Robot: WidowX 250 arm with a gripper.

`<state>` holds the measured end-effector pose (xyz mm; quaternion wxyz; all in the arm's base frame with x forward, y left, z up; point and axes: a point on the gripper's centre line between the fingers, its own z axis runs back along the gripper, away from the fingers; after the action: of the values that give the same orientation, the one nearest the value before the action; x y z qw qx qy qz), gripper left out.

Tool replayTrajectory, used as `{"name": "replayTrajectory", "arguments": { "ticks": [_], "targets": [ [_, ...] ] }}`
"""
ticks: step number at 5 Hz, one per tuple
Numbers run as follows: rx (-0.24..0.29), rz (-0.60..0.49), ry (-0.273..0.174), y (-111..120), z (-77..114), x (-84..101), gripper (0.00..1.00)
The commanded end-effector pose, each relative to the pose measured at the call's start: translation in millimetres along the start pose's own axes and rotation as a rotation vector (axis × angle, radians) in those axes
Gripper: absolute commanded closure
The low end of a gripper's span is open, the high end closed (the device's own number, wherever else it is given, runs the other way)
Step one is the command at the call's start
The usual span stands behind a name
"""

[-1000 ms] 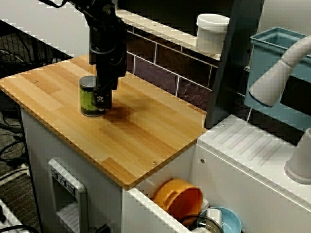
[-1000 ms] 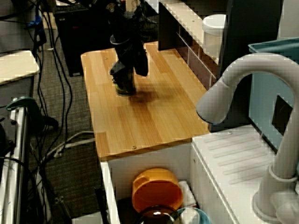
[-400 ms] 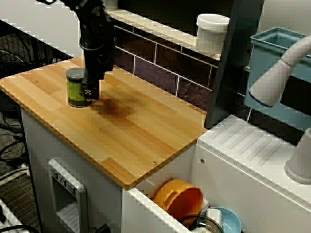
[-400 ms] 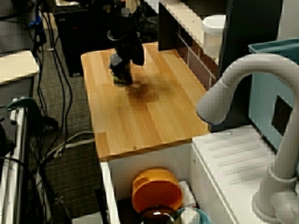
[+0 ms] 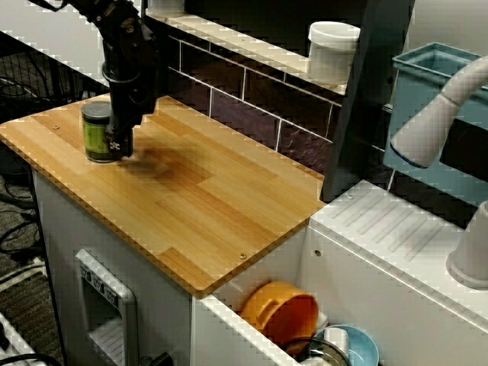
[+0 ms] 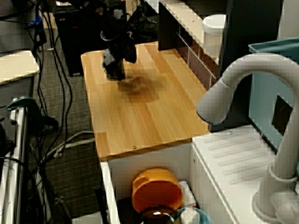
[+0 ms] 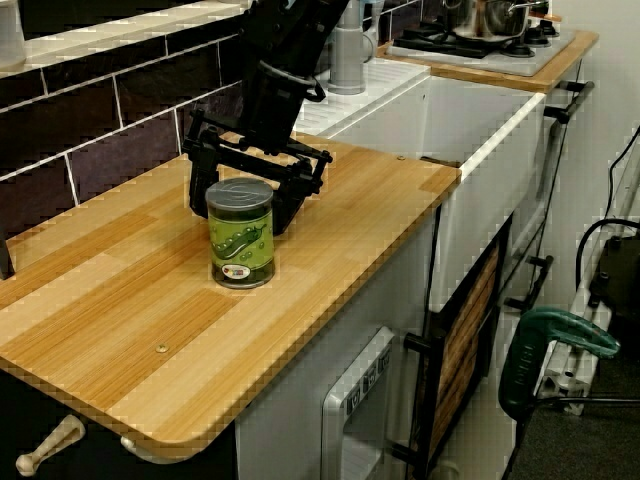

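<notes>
Green-labelled can (image 7: 240, 235) stands upright on the wooden countertop (image 7: 120, 300), toward the end away from the sink. We judge it stiff, smooth-sided and fairly heavy if full; best gripped across the label at mid-height. Gripper (image 7: 262, 178) sits just behind it, low over the wood, fingers spread wider than the can, clamping nothing as far as we see. Behind: dark tiled wall (image 7: 110, 140), then white sink (image 7: 480, 110), stove pot (image 7: 490, 15) farthest.
</notes>
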<state>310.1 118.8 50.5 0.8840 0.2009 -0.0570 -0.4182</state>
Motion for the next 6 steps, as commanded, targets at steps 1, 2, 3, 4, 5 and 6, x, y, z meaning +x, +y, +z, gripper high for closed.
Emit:
{"name": "replayTrajectory", "arguments": {
  "ticks": [1,2,3,4,5,6],
  "targets": [
    [0.038,0.068,0.000,22.1,20.2,-12.8,0.00],
    [-0.030,0.102,0.003,26.9,27.8,-9.4,0.00],
    [-0.109,0.147,-0.015,35.6,44.3,-7.4,0.00],
    [-0.152,0.185,-0.033,35.7,54.1,-9.1,0.00],
    [-0.187,0.303,-0.041,41.7,58.4,-23.2,0.00],
    [-0.234,0.376,-0.066,57.7,71.3,-44.3,0.00]
  ]
}}
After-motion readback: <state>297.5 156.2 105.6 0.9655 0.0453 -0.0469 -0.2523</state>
